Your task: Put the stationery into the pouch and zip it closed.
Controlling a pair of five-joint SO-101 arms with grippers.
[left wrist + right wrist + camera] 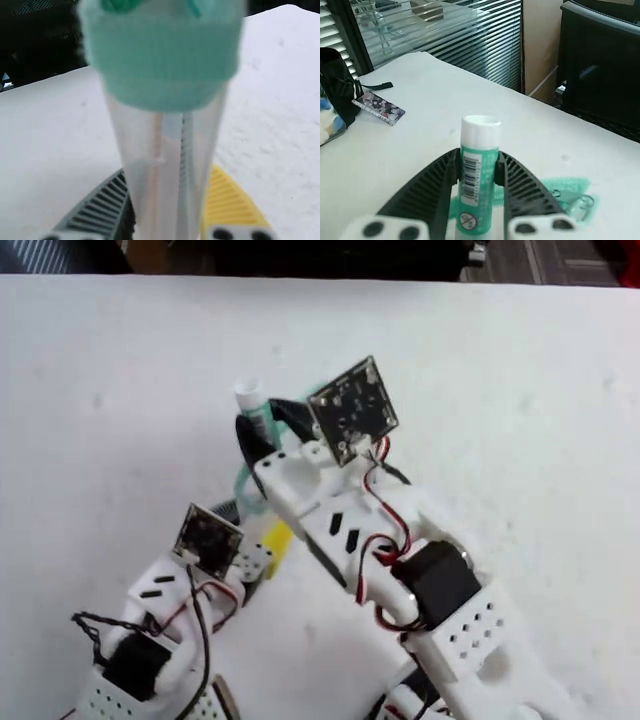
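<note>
A green glue stick (479,175) with a white cap stands upright between the black fingers of my right gripper (478,155), which is shut on it. From above, the glue stick (252,402) and that gripper (268,423) are over the middle of the white table. A clear pouch (167,150) with a mint-green band and a zipper is pinched between the grey and yellow fingers (227,205) of my left gripper (167,175). Part of the mint pouch (243,482) shows between the two arms, and the pouch (565,192) lies just below the right gripper.
A black bag (335,85) and a small printed card (379,106) lie on the table (480,370) off to one side. A dark chair (600,65) and window blinds (445,30) stand beyond the table's edge.
</note>
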